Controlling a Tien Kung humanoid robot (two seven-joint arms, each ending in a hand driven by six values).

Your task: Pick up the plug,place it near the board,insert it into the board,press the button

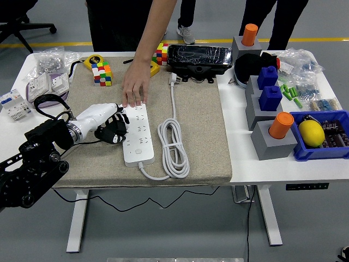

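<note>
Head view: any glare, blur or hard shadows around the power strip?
Head view: sharp, evenly lit; power strip reads clearly, no glare; only soft shadows under the left hand and the person's hand; mild glare on the wrapped black case.

Left black arm [32, 164] reaching in from the lower left, forearm angled up and to the right. Left robot hand [106, 124] white on the back, dark fingers [117, 134] curled downward and inward, palm facing right. Whether anything is gripped cannot be told. A person's hand [134, 87] stretched down from the far side, lying flat, fingers extended.
</note>
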